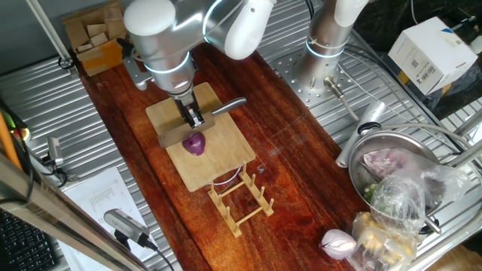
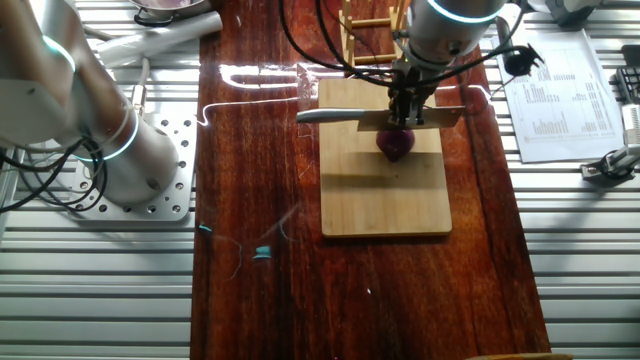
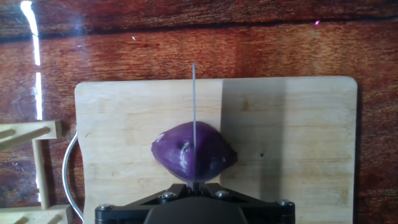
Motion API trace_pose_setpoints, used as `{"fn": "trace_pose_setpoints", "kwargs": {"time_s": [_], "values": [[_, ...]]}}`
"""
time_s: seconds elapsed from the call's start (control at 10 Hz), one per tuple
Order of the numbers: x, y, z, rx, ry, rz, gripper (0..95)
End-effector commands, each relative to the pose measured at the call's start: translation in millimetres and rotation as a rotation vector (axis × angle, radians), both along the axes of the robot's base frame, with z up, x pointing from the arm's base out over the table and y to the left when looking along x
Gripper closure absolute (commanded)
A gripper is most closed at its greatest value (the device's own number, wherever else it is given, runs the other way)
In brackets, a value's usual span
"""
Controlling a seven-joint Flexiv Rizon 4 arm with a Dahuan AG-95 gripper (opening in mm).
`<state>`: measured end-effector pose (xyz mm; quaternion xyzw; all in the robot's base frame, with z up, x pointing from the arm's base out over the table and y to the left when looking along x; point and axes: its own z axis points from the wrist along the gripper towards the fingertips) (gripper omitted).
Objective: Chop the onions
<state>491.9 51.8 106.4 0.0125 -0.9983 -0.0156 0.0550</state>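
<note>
A small dark purple onion (image 1: 195, 144) lies on a light wooden cutting board (image 1: 220, 164) on the dark wood tabletop. My gripper (image 1: 194, 118) is shut on a knife (image 1: 179, 136) whose steel handle (image 1: 230, 106) sticks out to one side. The blade lies across the top of the onion. In the hand view the blade (image 3: 194, 106) shows edge-on as a thin line over the middle of the onion (image 3: 211, 152) on the board (image 3: 298, 137). The other fixed view shows the gripper (image 2: 405, 108), knife (image 2: 440, 118) and onion (image 2: 396, 145). I cannot tell whether the blade has entered the onion.
A wooden rack (image 1: 239, 197) stands at the board's near end. A pale pink onion (image 1: 338, 242), a bag of vegetables (image 1: 395, 207) and a metal bowl (image 1: 392, 147) sit at the right. A second arm's base (image 1: 325, 41) stands behind.
</note>
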Motion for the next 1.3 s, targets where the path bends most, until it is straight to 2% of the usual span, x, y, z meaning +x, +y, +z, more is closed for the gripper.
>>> {"fn": "trace_pose_setpoints", "kwargs": {"time_s": [0.1,0.4,0.8,1.3], "values": [[-0.7,-0.7,1.7,-0.006,-0.005,0.003,95.0],[-2.0,-1.2,2.7,-0.006,-0.006,0.005,95.0],[-2.5,-0.8,10.7,-0.008,-0.003,0.005,95.0],[-2.0,3.7,9.6,-0.025,-0.002,0.005,95.0]]}}
